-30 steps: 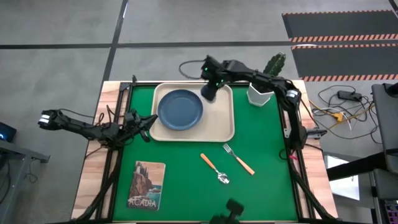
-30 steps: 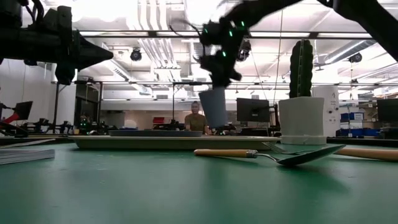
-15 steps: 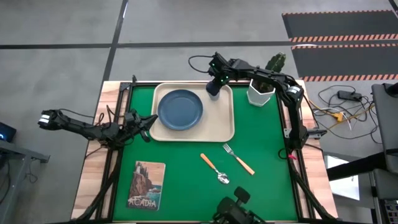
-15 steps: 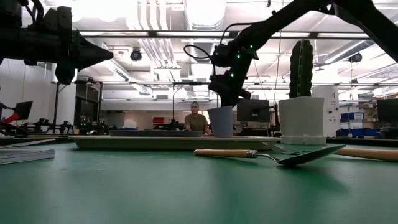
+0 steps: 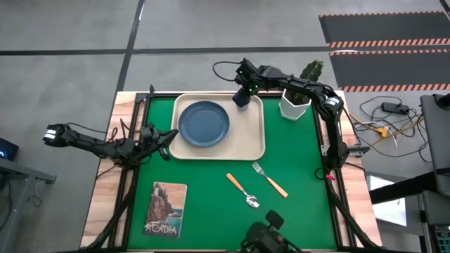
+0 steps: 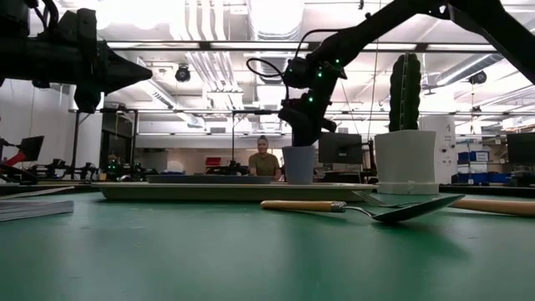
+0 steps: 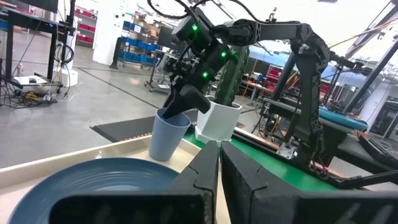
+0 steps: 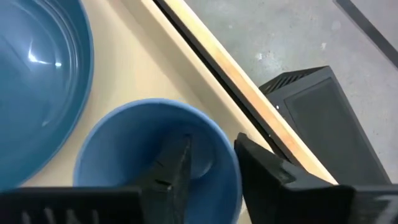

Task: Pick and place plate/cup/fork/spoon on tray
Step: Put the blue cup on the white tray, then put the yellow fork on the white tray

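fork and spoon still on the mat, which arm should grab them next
Right, probably. The fork and spoon lie on its side; its tool is just setting the cup down. The left tool waits shut beside the tray.

My plate [image 5: 203,124] on tray [image 5: 254,143] w/ cup [image 5: 240,99] at its far right corner, spoon [image 5: 243,190] left of fork [image 5: 269,179], nearer me.
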